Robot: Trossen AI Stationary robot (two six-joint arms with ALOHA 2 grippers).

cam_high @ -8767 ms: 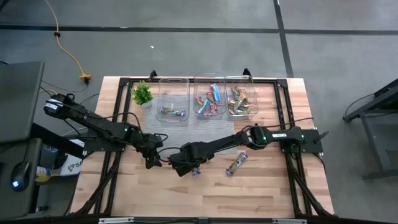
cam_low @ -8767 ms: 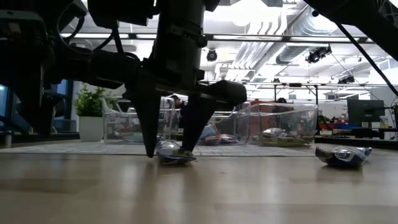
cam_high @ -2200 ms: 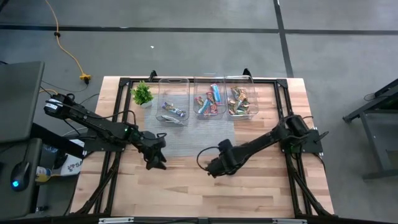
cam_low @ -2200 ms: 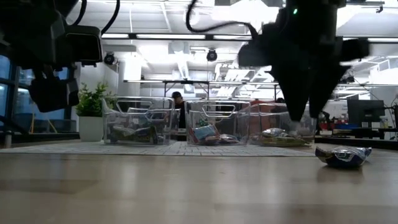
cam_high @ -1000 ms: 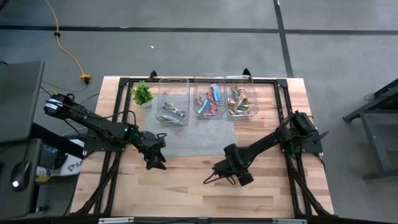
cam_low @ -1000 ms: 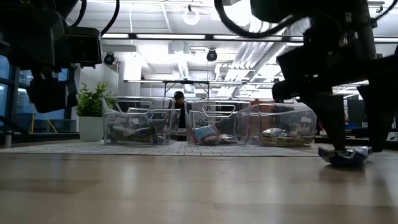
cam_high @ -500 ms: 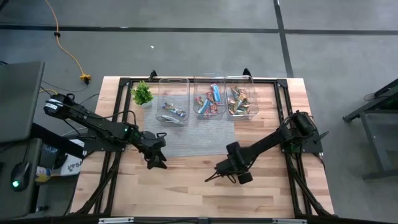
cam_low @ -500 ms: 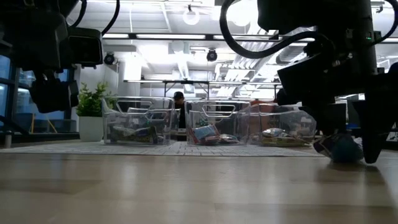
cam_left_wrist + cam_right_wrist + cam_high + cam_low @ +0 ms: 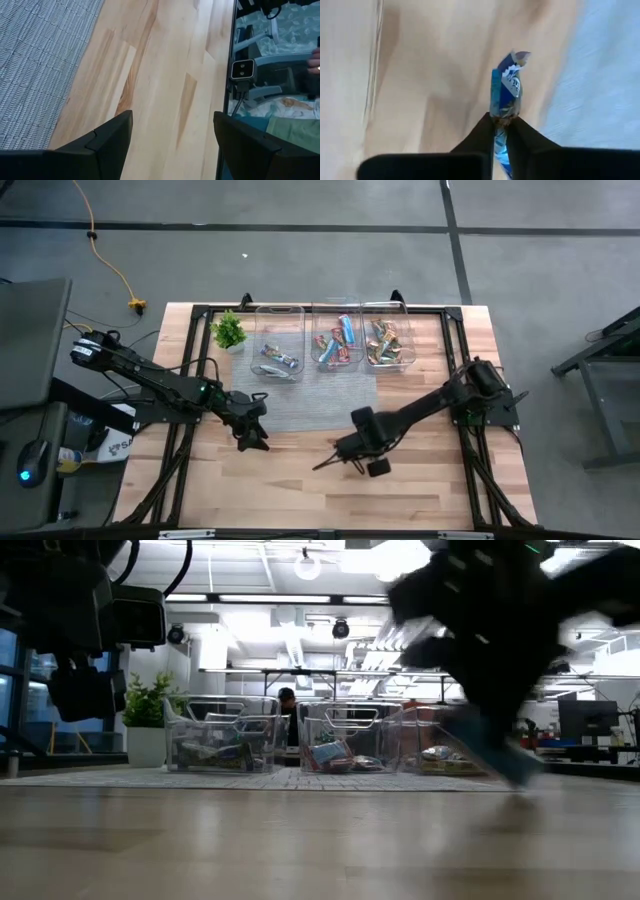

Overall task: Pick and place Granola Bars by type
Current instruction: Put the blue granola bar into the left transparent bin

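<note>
While my right gripper (image 9: 501, 126) stays pinched on a blue bar (image 9: 505, 90), I see the wrapper sticking up between the fingertips over bare wood, beside the grey mat (image 9: 605, 75). From above, that gripper (image 9: 340, 455) sits low and centre in the frame, above the table (image 9: 300, 490) just below the mat. My left gripper (image 9: 252, 442) hangs left of centre at the mat's lower edge, jaws spread and empty. Three tubs (image 9: 334, 335) line the upper middle, each holding bars, a plant (image 9: 229, 331) left of them.

Three clear tubs (image 9: 330, 745) beside a plant (image 9: 147, 705); one arm (image 9: 490, 650) blurred, perhaps moving.
</note>
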